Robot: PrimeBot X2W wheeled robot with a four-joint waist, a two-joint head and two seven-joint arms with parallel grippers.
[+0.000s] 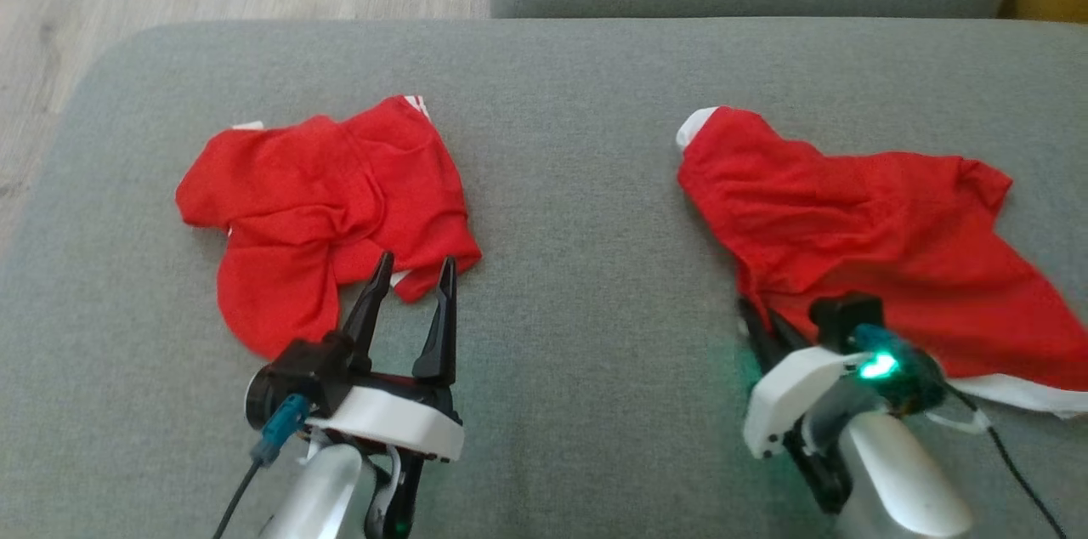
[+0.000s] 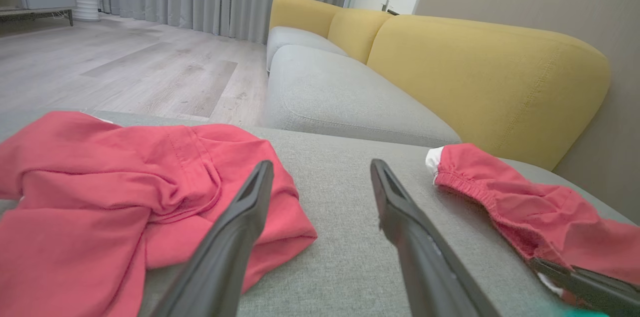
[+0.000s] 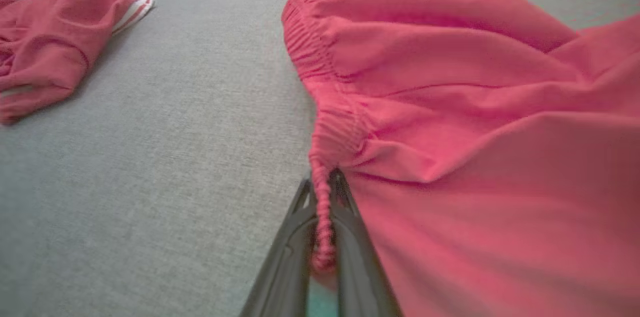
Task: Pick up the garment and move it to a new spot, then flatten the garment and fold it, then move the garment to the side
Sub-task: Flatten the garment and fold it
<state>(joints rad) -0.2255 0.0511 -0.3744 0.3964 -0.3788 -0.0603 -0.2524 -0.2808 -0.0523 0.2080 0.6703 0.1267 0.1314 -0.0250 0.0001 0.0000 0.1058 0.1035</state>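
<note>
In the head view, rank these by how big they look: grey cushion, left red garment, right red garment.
Largest first:
grey cushion
right red garment
left red garment, which lies bunched up, so it may only look smaller.

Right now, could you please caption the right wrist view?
Right gripper pinches red garment by its waistband on grey cushion.

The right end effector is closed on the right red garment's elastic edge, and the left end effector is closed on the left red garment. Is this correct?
Not fully. The left end effector is open and holds nothing, as the left wrist view shows. The right end effector does grip the right red garment.
</note>
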